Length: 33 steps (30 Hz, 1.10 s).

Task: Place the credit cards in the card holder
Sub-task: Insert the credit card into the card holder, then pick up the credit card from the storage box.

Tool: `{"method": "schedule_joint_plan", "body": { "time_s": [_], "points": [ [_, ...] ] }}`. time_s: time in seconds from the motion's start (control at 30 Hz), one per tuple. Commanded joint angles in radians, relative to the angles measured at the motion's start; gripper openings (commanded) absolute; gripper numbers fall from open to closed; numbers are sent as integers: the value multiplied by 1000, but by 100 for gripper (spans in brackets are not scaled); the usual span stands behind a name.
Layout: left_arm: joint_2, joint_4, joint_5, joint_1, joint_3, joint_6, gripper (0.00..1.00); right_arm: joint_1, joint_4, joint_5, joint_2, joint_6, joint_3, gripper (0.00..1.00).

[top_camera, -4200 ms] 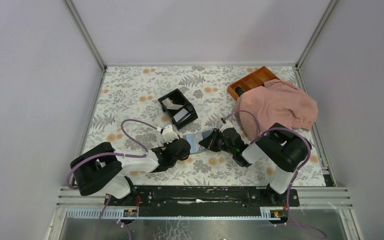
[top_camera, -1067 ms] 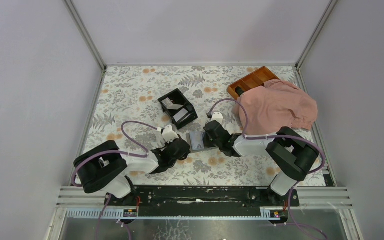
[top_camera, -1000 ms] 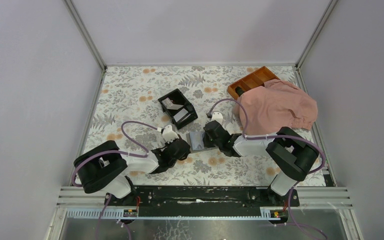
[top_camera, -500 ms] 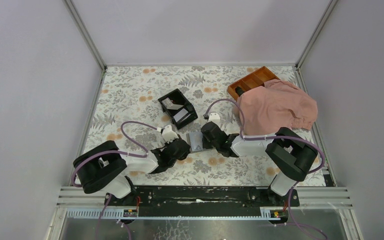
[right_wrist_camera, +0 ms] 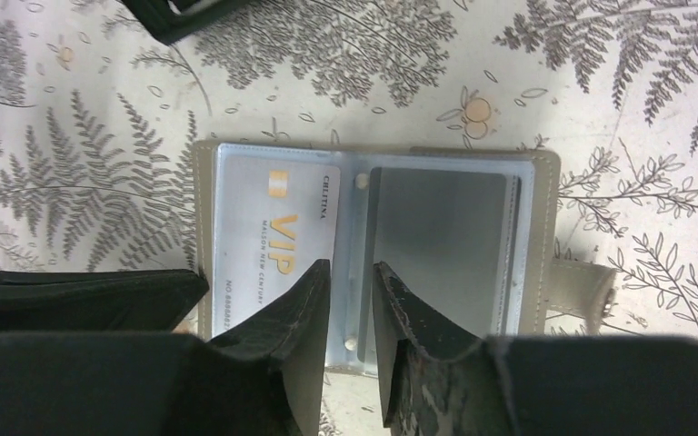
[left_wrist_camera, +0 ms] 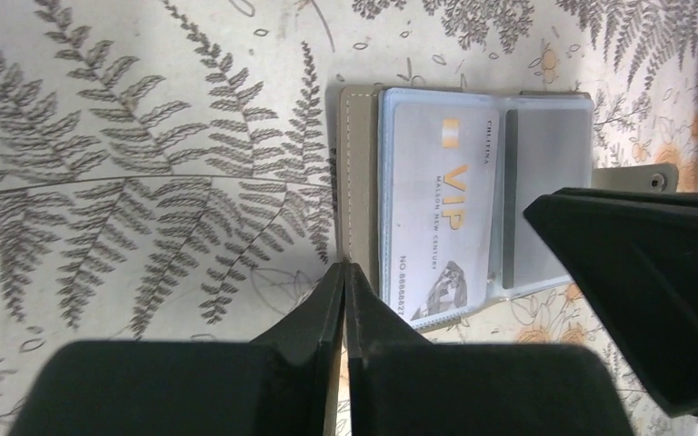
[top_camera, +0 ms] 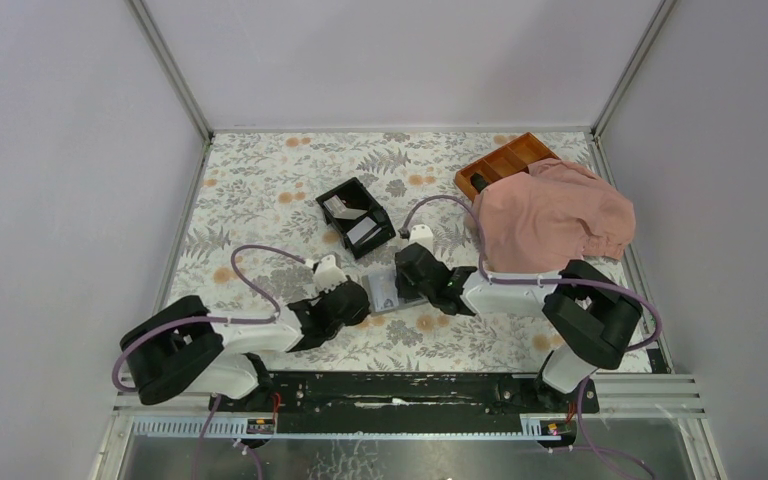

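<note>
Holder lies open and flat on the table, inner side up, with a taupe border showing round the clear sleeves. Snap tab sticks out from the holder's edge on the right arm's side.

Card, pale with gold "VIP" print, sits inside the holder's sleeve on the left arm's side of the fold. The other sleeve shows a plain grey panel; cannot tell if that is a card or the lining.

Left gripper: fingers together with no gap and nothing seen between them. The tip is right at the holder's taupe border, at the corner nearest the left arm. Cannot tell whether it presses on the border or stands just above it.

Right gripper: fingers apart by a narrow gap with nothing in it; the sleeve seam shows through. The tips are over the holder's fold. One finger overlaps the card's edge and the other is over the grey panel. Contact with the sleeve: cannot tell.

The two grippers stand at opposite sides of the holder, near each other but apart.

Box, black with two compartments, is just behind the holder, toward the left. Pale cards lie in it, one per compartment. Tray, orange-brown, is well behind the holder on the right and partly under a pink cloth, which lies well to the holder's right.
</note>
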Motion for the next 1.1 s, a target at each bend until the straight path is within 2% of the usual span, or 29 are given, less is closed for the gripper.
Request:
{"method": "schedule_joint_plan", "body": {
  "time_s": [0.0,0.23,0.5,0.67,0.77,0.93,1.07],
  "points": [
    [-21,-283,9,-1,-45,25,8,22,-23,20,-45,-20,61,32],
    [-115,-365,-29,0,-13,29,15,30,-46,21,-25,-72,157,35],
    [-319,-472,-138,2,18,26,42,1,-137,13,94,-189,397,44],
    [-410,-499,-200,18,33,25,51,-67,-152,-93,192,-241,545,50],
    [-438,-480,-226,39,41,37,55,-91,-185,-144,272,-300,653,53],
    [-423,-435,-230,111,82,111,64,-132,-177,-192,370,-367,801,66],
    [-393,-381,-200,175,103,158,66,-159,-221,-230,465,-400,940,68]
  ]
}}
